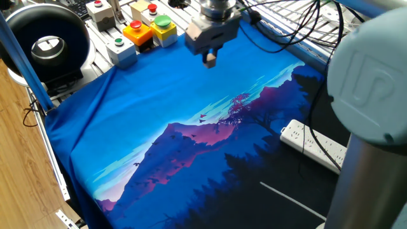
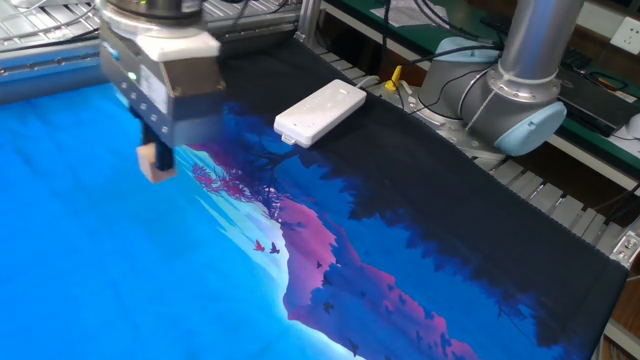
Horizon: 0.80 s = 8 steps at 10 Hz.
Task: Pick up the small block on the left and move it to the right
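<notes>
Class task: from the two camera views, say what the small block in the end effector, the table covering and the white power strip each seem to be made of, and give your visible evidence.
Small block: probably unfinished wood, being matt tan with plain faces.
Table covering: likely printed fabric, since it drapes and creases at the edges and carries a mountain scene.
White power strip: looks like smooth moulded plastic with rounded corners.

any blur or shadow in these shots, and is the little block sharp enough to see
One fixed view: the small block is tiny but readable under the gripper; the near arm column is soft. The other fixed view: block slightly blurred, gripper casting a faint shadow on the cloth; no strong glare in either.
</notes>
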Tool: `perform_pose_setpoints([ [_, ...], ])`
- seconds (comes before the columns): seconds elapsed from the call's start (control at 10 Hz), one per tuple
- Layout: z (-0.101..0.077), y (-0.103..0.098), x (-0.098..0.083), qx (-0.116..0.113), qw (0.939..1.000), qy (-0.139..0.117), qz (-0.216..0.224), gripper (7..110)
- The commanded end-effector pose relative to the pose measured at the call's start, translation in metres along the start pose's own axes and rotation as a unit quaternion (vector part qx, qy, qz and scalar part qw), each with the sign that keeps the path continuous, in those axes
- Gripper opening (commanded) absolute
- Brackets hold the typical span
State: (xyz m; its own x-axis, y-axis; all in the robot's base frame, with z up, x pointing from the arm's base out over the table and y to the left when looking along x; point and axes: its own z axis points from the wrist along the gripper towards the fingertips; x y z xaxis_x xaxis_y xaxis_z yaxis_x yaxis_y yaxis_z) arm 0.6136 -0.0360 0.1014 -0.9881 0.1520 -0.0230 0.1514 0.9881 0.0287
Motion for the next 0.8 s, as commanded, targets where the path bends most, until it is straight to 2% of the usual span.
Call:
perform_pose_setpoints([
  [0.0, -0.005, 0.047, 0.012, -0.015, 0.9994, -0.008, 0.031, 7],
  [0.1, 0.003, 0.054, 0.014, -0.018, 0.9991, -0.017, 0.035, 7],
  [0.3, 0.020, 0.059, 0.018, -0.008, 0.9987, -0.030, 0.040, 7],
  [0.7, 0.035, 0.064, 0.015, -0.006, 0.9981, -0.044, 0.043, 7],
])
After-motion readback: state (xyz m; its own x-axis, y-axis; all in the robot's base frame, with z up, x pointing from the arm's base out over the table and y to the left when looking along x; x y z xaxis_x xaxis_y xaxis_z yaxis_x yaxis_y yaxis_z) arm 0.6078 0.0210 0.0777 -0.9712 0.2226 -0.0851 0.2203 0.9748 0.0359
